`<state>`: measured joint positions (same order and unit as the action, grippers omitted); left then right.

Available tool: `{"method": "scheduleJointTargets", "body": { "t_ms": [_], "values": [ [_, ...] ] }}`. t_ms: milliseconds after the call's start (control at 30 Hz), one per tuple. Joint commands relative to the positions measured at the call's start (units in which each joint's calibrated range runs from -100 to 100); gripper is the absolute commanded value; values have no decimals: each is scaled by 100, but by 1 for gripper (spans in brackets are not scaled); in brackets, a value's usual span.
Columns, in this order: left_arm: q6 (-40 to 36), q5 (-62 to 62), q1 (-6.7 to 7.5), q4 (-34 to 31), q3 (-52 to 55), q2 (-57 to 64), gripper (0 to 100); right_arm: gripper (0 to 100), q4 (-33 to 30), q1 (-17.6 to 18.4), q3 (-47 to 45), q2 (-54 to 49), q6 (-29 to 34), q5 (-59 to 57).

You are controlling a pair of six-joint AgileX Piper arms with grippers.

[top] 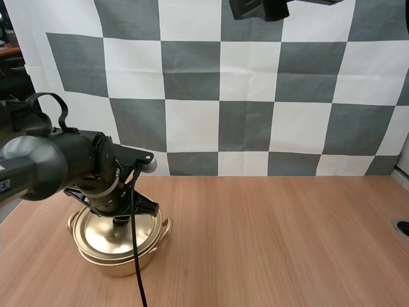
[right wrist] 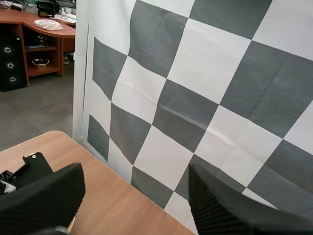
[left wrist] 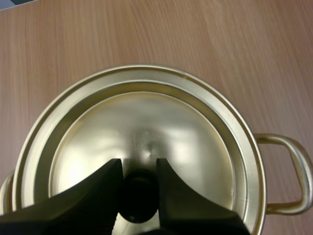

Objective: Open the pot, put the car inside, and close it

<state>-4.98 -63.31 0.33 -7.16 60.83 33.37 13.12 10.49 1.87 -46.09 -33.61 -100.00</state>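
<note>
Table (top: 287, 230) of light wood is the biggest thing you see. Over its left side the left arm (top: 57, 163) bends down to the pot (top: 118, 262). The gold pot sits on the table, near the front on the left, with a loop handle (left wrist: 302, 171) on each side. Its round gold lid (left wrist: 146, 122) is on top, so the pot is closed. A small dark knob (left wrist: 139, 196) stands in the middle of the lid. Look at the left gripper (left wrist: 138, 166): its two black fingers press on the knob, one on each side. The right gripper (right wrist: 133, 176) is over the table by its back edge, and its fingers are wide apart with nothing between them.
</note>
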Motion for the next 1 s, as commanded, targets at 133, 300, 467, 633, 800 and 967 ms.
{"method": "scheduleJointTargets", "body": {
  "t_ms": [133,300,467,633,800,967],
  "values": [
    [0,-76,1,-79,10,23,0,100,105,-3,-6,-4,-4,0],
    [-108,-177,1,-78,10,23,0,100,116,-3,-6,-4,-14,0],
    [-126,-177,1,-78,10,23,0,100,115,-3,-6,-4,-25,0],
    [-80,-224,1,-81,10,23,24,100,115,-3,-6,-4,-25,0],
    [354,-243,1,-28,10,23,77,100,115,-3,-6,-4,-25,0],
    [776,-482,1,87,10,23,100,100,160,-3,-6,-4,-25,0]
  ]
}}
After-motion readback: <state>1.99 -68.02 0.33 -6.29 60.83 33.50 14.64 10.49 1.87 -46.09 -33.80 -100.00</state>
